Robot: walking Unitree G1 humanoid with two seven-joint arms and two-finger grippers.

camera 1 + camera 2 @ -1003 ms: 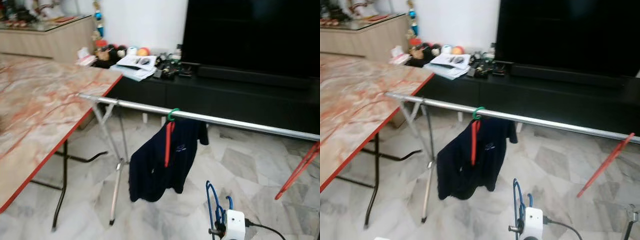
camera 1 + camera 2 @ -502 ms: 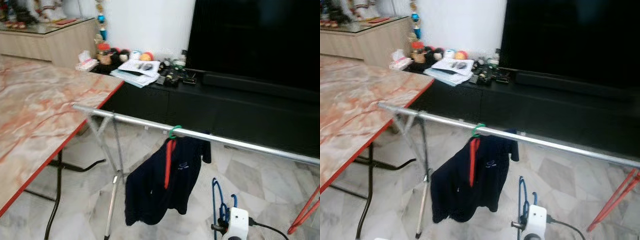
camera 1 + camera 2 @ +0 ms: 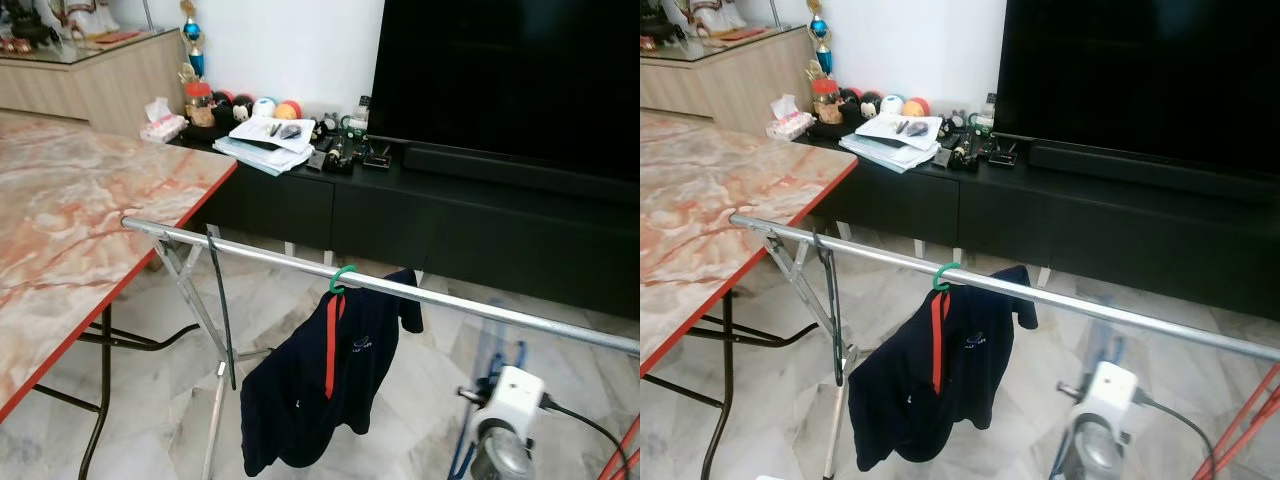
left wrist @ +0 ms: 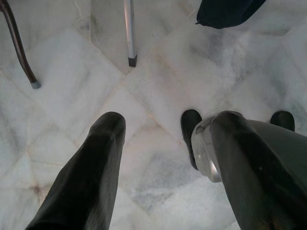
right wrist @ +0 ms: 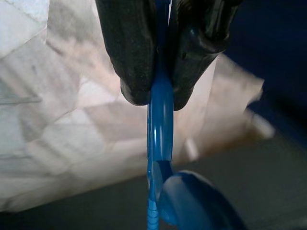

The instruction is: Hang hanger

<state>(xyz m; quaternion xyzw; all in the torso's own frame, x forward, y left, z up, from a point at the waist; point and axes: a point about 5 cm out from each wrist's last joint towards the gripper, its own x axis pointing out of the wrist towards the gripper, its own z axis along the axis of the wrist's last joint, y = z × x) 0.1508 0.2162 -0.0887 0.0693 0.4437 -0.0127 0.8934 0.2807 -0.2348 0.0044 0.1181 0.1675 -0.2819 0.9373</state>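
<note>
The right claw pinched a blue plastic hanger edge-on, hook leading, below the silver metal drying rail and beside a hung navy shirt, apparently readying to hook it, while the left claw hung spread.

The right pincer has carried the blue hanger rightward and higher, nearer the rail

You have a blue hanger pinched in black fingers. On the silver rail hangs a navy shirt with an orange-red stripe, on a green hook.
</note>
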